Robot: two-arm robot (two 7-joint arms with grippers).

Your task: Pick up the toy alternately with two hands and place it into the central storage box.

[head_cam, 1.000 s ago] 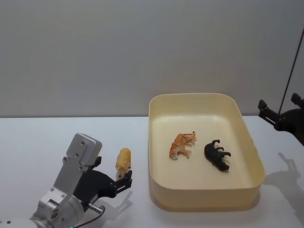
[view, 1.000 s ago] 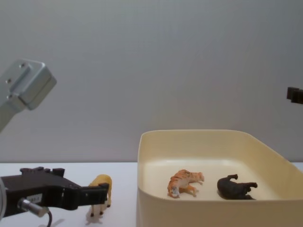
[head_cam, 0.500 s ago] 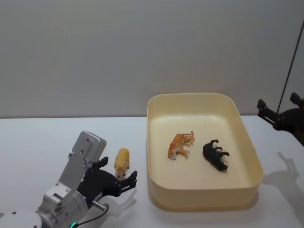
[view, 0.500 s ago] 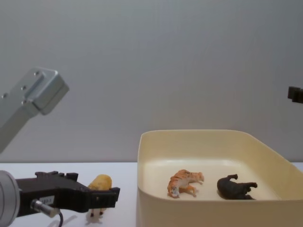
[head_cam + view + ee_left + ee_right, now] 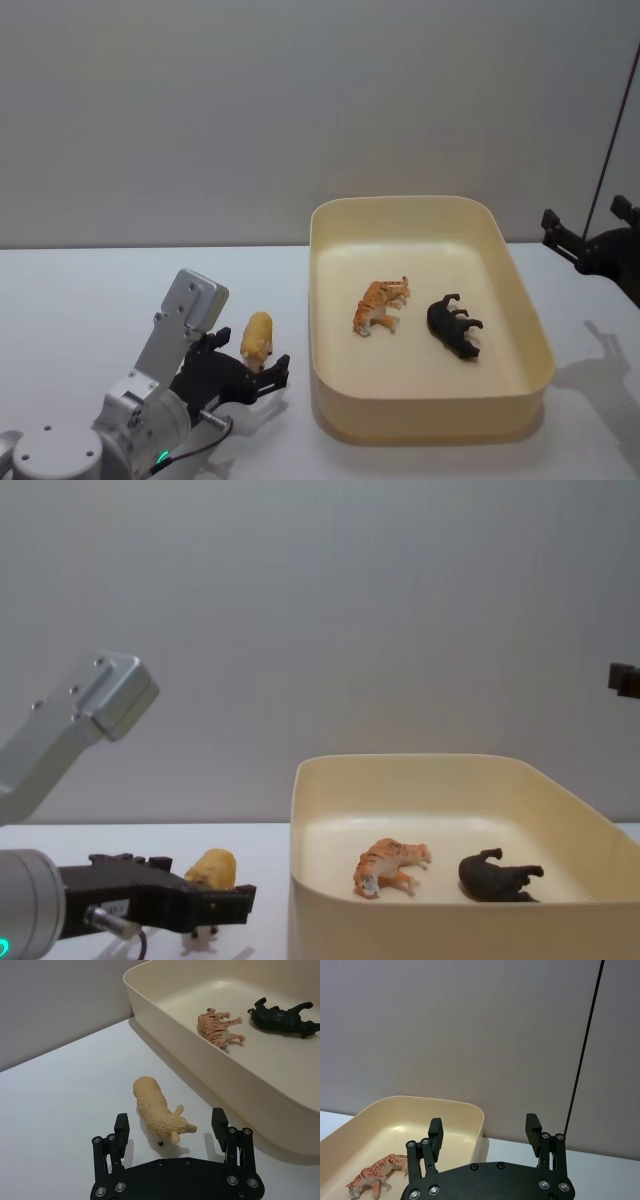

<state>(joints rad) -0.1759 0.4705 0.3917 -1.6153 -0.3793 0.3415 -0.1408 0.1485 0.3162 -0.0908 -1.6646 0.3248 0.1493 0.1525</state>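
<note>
While left gripper (image 5: 170,1127) fingers spread wide around 1 sheep (image 5: 156,1107), box (image 5: 520,310) holds 2 toys.

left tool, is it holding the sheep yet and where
Nothing is held. The left tool is open, its fingers either side of the sheep without touching it.

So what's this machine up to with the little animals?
It is tidying toy animals into the cream storage box. A tiger and a black animal already lie inside. The left gripper is open, its fingers on either side of a yellow sheep standing on the table beside the box, not yet gripped. The right gripper waits open, raised off to the right.
</note>
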